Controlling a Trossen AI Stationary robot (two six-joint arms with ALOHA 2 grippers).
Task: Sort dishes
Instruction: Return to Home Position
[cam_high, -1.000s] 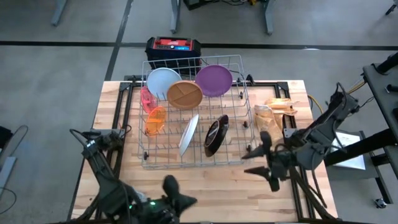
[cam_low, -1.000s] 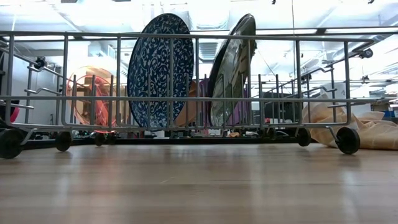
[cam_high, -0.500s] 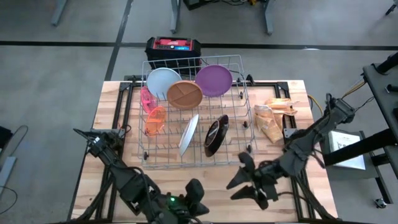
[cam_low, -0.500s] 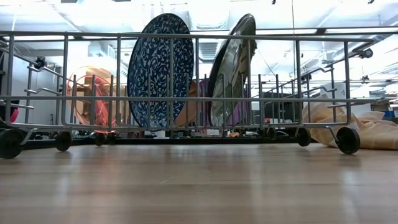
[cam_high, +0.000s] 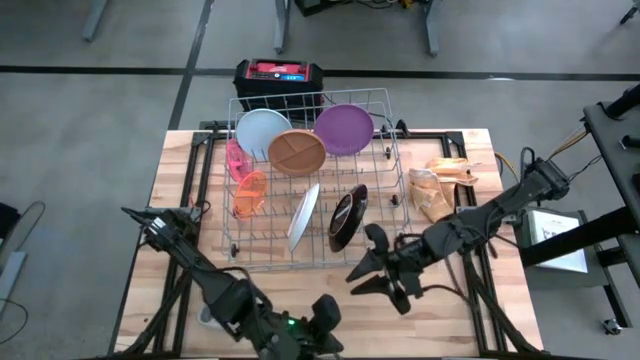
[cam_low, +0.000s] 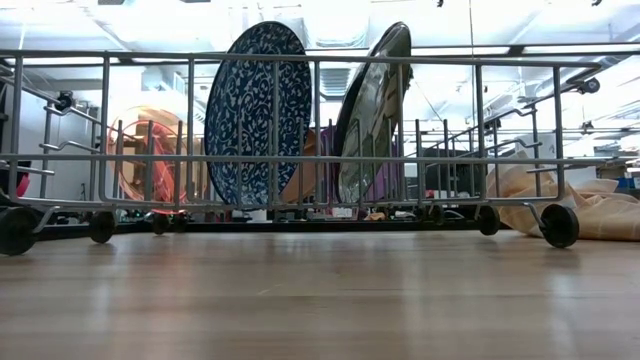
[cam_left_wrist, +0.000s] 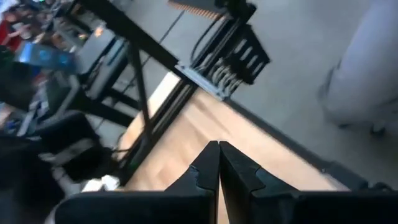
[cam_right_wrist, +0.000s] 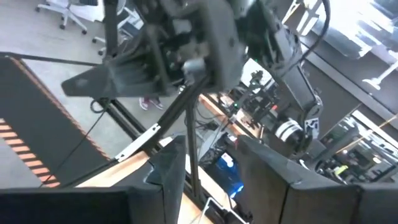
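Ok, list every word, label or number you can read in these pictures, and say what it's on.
No text can be read in any view.
Black and red box behind the dish rack: coloured label strip on top, too small to read.
White sheet right of the table: any print is too small to read.
Blue patterned plate: ornament only, no lettering.

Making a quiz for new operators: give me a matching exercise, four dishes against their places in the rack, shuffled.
1 purple plate
2 white plate
3 orange plate
4 dark plate

A left side of the rack, next to the pink cup
B far right corner
C near row, right of the blue plate
D far left corner

Pairs: 1-B, 2-D, 3-A, 4-C
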